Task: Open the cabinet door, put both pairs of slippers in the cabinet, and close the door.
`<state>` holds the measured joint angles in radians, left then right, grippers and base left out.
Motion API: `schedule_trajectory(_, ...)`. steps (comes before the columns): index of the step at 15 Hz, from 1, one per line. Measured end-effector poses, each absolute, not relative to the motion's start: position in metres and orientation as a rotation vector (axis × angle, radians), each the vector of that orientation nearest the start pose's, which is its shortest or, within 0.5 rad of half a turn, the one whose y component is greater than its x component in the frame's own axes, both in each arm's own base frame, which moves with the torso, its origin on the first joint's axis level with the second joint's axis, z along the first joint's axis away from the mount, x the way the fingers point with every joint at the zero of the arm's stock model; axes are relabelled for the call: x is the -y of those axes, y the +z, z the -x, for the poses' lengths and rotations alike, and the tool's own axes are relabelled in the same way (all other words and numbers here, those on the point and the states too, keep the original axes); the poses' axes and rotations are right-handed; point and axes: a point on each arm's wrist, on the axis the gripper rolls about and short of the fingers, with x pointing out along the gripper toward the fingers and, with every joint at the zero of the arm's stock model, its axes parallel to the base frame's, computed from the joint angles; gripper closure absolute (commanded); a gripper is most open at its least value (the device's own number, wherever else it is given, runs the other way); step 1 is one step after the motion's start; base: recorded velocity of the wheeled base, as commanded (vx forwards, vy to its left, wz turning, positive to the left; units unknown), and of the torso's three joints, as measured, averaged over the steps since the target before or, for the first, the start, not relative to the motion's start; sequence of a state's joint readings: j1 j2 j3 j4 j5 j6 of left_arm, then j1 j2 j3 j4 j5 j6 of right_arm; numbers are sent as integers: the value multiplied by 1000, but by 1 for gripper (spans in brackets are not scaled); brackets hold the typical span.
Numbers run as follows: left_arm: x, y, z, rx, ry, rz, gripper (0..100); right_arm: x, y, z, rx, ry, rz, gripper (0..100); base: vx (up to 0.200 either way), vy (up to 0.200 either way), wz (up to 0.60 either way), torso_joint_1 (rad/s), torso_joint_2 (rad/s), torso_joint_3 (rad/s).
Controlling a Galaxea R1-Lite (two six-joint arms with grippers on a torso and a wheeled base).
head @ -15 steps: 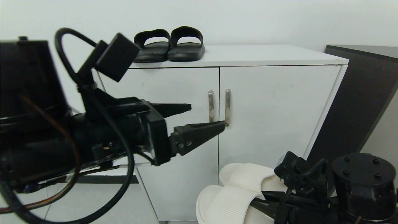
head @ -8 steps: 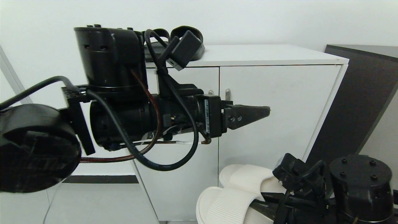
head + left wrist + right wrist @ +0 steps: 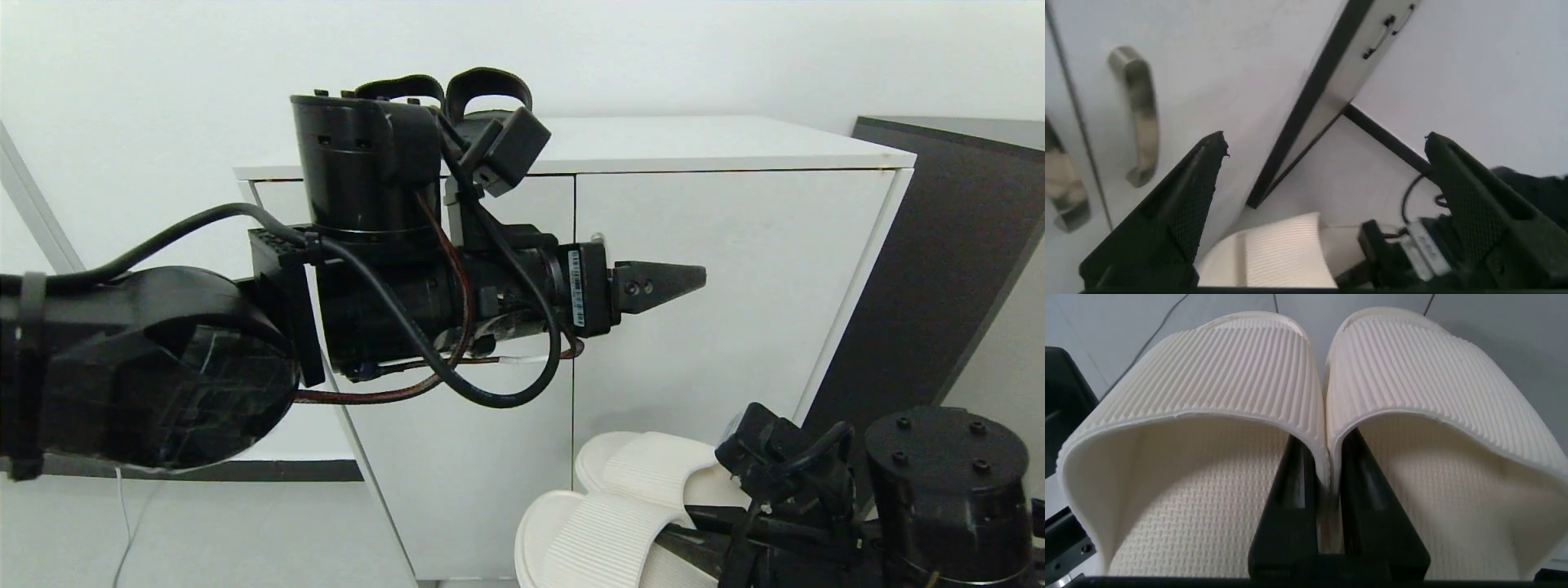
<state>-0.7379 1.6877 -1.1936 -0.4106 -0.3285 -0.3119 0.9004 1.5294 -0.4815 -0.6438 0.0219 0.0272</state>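
The cabinet (image 3: 735, 147) is a plain white box with a smooth matte skin. Both its flat doors are shut, and a curved brushed-metal handle (image 3: 1139, 114) shows on the right door (image 3: 727, 278). On its top sit the black slippers (image 3: 482, 86), rubbery with wide arched straps. The left gripper (image 3: 1324, 145) hangs in front of the right door, its tapered black fingers spread wide with nothing between them. Low down before the cabinet, the right gripper (image 3: 1327, 457) pinches the cream slippers (image 3: 620, 506) by their touching inner walls. Their straps are finely ribbed and their footbeds pebbled.

A second ago the left arm sat further left, one fingertip at the handles. It has since swung right, covering the handles and most of the black pair. The doors and the cream pair have not moved.
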Motion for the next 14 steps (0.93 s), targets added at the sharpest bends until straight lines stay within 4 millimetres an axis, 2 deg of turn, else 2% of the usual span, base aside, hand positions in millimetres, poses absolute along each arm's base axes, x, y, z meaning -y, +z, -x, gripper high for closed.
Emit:
schedule_trajectory(7,213,263,-257,-263,-954,253,0,-184,146,-145,-388,901,153,100,0,0,0,0,0,0)
schedule_trajectory(14,221,262,-271,-251,-917,254,0,-183,146,-145,-387,901,155,100,0,0,0,0,0,0)
